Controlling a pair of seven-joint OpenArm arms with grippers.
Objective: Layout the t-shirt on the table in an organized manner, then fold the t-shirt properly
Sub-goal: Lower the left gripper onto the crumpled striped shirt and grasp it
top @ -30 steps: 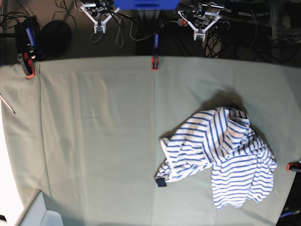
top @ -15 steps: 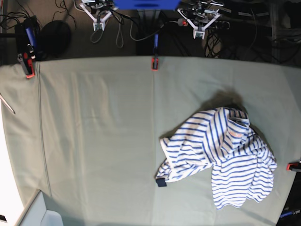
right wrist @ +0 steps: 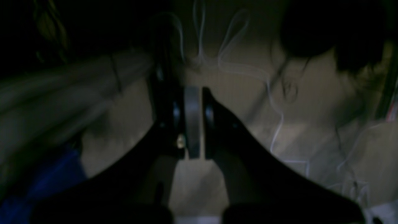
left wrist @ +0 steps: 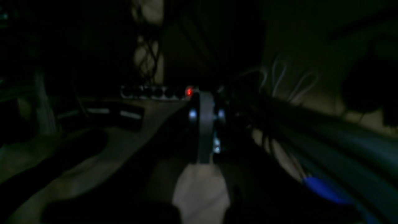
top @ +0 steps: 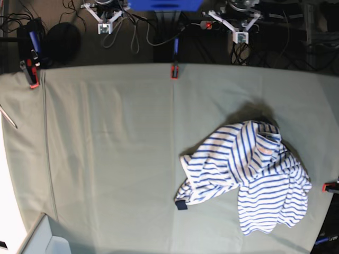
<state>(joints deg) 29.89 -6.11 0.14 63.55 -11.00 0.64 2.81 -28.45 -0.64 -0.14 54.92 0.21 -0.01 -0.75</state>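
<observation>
The t-shirt [top: 249, 177], white with thin blue stripes, lies crumpled on the right part of the table [top: 106, 159]. Its navy cuff [top: 181, 205] points toward the near edge, and a faint orange mark [top: 265, 151] shows near the collar. My left gripper [top: 241, 35] and right gripper [top: 104, 26] hang beyond the table's far edge, far from the shirt. The left wrist view shows the left gripper [left wrist: 205, 102] with its jaws together over a dark floor. The right wrist view shows the right gripper [right wrist: 192, 93] with its jaws together too. Neither holds anything.
Red clamps sit at the far edge [top: 174, 71], the far left corner [top: 33, 74] and the right edge [top: 331, 186]. A black round object [top: 62, 39] and cables lie behind the table. A pale box corner [top: 42, 238] shows at the near left.
My left gripper has swung to the right behind the table. My right gripper has shifted slightly left and away. The t-shirt has not moved.
</observation>
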